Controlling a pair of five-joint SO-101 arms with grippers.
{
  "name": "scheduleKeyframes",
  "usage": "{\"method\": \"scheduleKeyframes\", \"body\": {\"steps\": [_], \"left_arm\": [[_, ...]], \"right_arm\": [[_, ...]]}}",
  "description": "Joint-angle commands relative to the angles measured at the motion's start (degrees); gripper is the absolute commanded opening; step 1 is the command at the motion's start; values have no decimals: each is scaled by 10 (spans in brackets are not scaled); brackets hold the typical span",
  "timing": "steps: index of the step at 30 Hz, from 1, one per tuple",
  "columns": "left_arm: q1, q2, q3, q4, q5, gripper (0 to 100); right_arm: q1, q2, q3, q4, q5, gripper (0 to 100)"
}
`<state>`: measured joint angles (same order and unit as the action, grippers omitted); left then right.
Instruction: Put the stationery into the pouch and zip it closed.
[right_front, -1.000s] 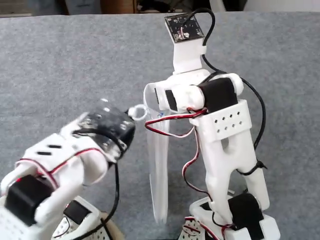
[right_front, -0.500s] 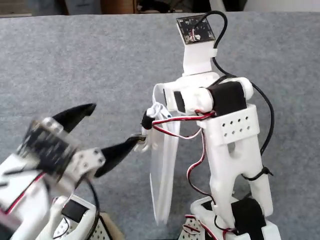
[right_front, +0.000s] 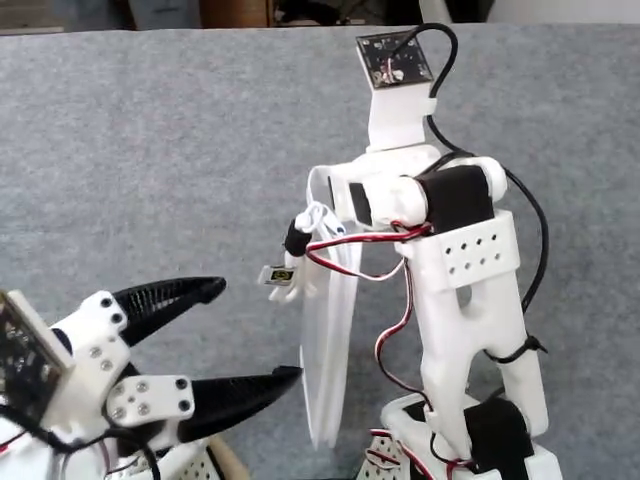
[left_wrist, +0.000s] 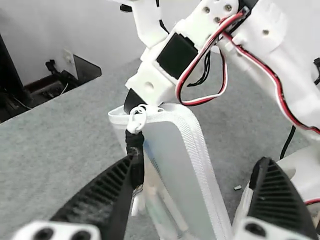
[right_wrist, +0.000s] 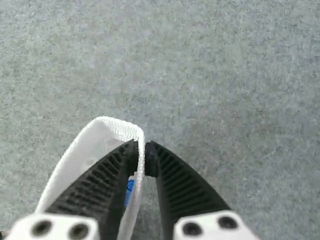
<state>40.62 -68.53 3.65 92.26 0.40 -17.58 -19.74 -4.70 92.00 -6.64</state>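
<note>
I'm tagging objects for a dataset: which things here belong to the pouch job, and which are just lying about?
Job: pouch, held upright; zip pull; blue item inside it; right gripper shut on its edge; left gripper open nearby.
Lying about: grey table cover; small dark speck on it.

pouch (right_front: 325, 340) held in right gripper (right_wrist: 141, 155), left gripper (right_front: 260, 330) just beside it, table (right_front: 150, 150) beneath

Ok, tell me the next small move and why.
Probably lower the pouch to the table: the right gripper pinches its top edge, the zip looks closed up to the pull, and the left gripper is open, clear of it.
</note>
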Motion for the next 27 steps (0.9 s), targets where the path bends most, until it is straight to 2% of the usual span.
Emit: {"method": "scheduleKeyframes", "body": {"steps": [1,6,11,17,23,27], "left_arm": [[16,-4,64,-42,10,351],[17,-9,96,-35,8,351],[22,-3,62,-42,8,351],[22,-2,52,-41,7,351],[22,-2,67,-59,-25,351],[22,-1,124,-104,-36,351]], "right_arm": [[-1,-2,0,-25,-5,12],[-27,39,-7,-41,-18,12],[54,98,-56,-4,-47,12],[141,74,-65,31,-59,12],[159,17,-37,49,-56,12],[161,-15,-12,54,-55,12]]}}
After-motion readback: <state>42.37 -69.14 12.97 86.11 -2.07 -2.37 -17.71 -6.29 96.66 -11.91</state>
